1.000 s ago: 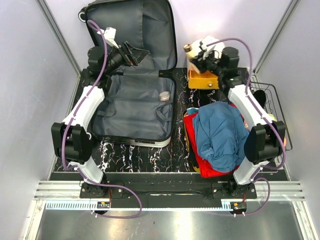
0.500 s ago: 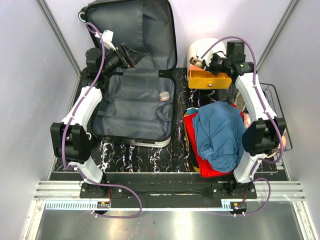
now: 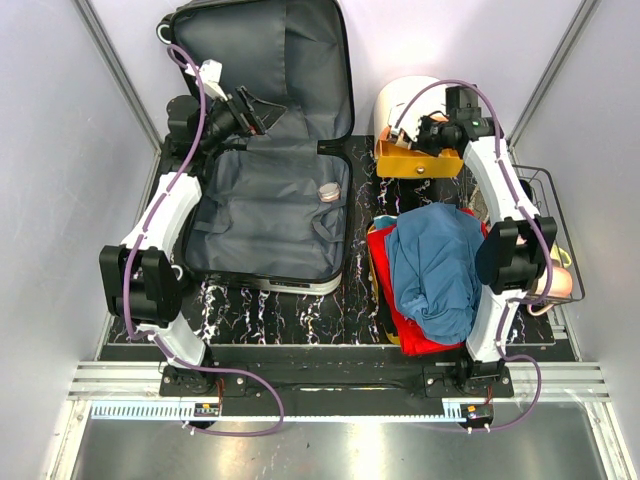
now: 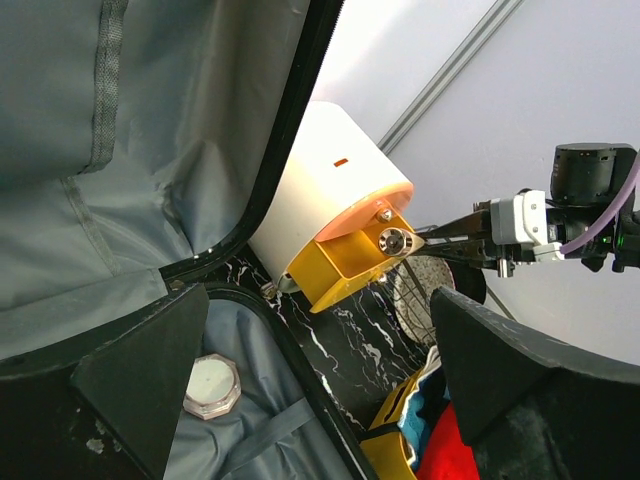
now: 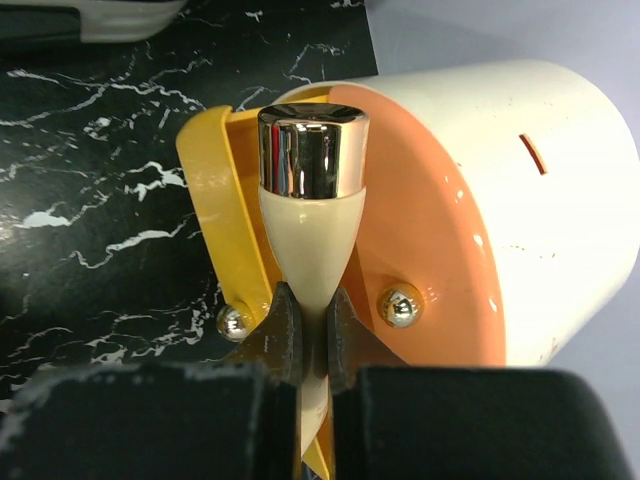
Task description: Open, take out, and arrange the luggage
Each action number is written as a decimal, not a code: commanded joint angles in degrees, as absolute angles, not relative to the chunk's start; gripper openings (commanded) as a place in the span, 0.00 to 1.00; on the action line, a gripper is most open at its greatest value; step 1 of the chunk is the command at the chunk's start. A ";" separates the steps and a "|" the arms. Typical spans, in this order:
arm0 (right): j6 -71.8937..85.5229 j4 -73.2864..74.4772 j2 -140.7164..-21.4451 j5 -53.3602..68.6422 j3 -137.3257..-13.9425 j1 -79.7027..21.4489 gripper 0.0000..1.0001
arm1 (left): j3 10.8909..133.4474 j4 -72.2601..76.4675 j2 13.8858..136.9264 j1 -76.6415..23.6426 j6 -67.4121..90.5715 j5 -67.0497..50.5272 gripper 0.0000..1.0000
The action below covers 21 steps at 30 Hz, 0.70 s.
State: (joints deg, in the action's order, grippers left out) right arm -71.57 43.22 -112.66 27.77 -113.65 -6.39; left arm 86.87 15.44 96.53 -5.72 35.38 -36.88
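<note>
The bottle (image 5: 308, 240) in my right tool (image 5: 310, 335) has a smooth cream body, plastic by the look, under a mirror-bright metallic cap (image 5: 312, 150). My tool itself is matt black with a fine grainy surface. The drawer box (image 5: 540, 180) has a smooth white plastic shell, faintly speckled, and a satin orange front with shiny ball knobs (image 5: 401, 306). The worktop (image 5: 90, 200) is glossy black with white marble veining. The luggage (image 3: 260, 215) is lined with soft, matt grey fabric, creased all over. The blue cloth (image 3: 440, 260) and red cloth (image 3: 415, 335) look limp and matt
</note>
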 commanded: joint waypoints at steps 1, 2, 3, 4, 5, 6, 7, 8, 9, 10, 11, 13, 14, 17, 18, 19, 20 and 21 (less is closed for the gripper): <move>-75.14 42.89 -113.81 24.26 -117.77 -6.24 0.00 | 86.49 16.96 95.10 -5.01 34.98 -37.36 0.99; -75.49 42.89 -114.25 24.00 -117.95 -6.24 0.00 | 86.22 17.22 95.01 -5.01 35.15 -37.09 0.99; -75.85 42.89 -114.61 23.39 -118.04 -6.24 0.00 | 85.70 17.40 94.92 -5.01 35.33 -37.00 0.99; -76.37 42.98 -115.04 23.29 -118.30 -6.24 0.00 | 85.52 17.58 94.83 -5.01 35.42 -37.00 0.99; -76.64 42.98 -115.31 23.12 -118.30 -6.24 0.00 | 85.43 17.67 94.75 -4.92 35.51 -36.91 0.99; -76.90 42.98 -115.49 22.94 -118.30 -6.15 0.01 | 85.34 17.67 94.75 -4.92 35.51 -37.00 0.99; -77.08 42.98 -115.92 22.94 -118.47 -6.15 0.02 | 85.34 17.58 94.66 -4.92 35.25 -36.91 0.99; -76.99 43.07 -116.10 22.77 -118.65 -6.15 0.07 | 85.52 17.40 94.57 -5.01 35.07 -36.91 0.99; -76.99 42.98 -116.36 21.98 -118.91 -6.15 0.11 | 85.60 17.23 94.48 -5.01 34.98 -36.91 0.99; -76.56 42.98 -116.98 21.54 -119.53 -6.07 0.15 | 85.61 17.05 94.57 -4.84 34.63 -37.00 0.99; -76.20 42.98 -117.33 21.10 -119.88 -6.15 0.23 | 85.61 16.96 94.57 -4.83 34.63 -36.91 0.99; -75.42 43.15 -117.69 20.83 -120.67 -6.07 0.35 | 85.52 16.88 94.57 -4.92 34.45 -36.91 0.99; -74.89 43.15 -117.69 21.00 -120.93 -6.15 0.39 | 85.52 16.70 94.48 -4.83 34.45 -36.83 0.99; -72.95 43.24 -116.90 22.23 -121.46 -6.15 0.54 | 85.69 16.61 94.48 -4.75 34.28 -37.00 0.99; -72.51 43.33 -116.37 22.85 -121.46 -6.15 0.56 | 85.78 16.61 94.57 -4.75 34.19 -37.09 0.99; -71.55 43.50 -116.02 23.29 -121.38 -6.15 0.57 | 85.96 16.44 94.74 -4.75 34.19 -37.09 0.99; -70.93 43.68 -115.67 23.64 -121.12 -6.15 0.57 | 86.04 16.35 94.83 -4.75 34.10 -37.26 0.99; -70.49 43.68 -114.62 24.34 -120.33 -6.15 0.59 | 86.31 16.26 94.83 -4.75 33.93 -37.35 0.99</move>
State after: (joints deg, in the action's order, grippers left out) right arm -73.63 43.97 -118.26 22.11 -118.96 -6.31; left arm 85.12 15.40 96.53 -5.21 35.11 -36.86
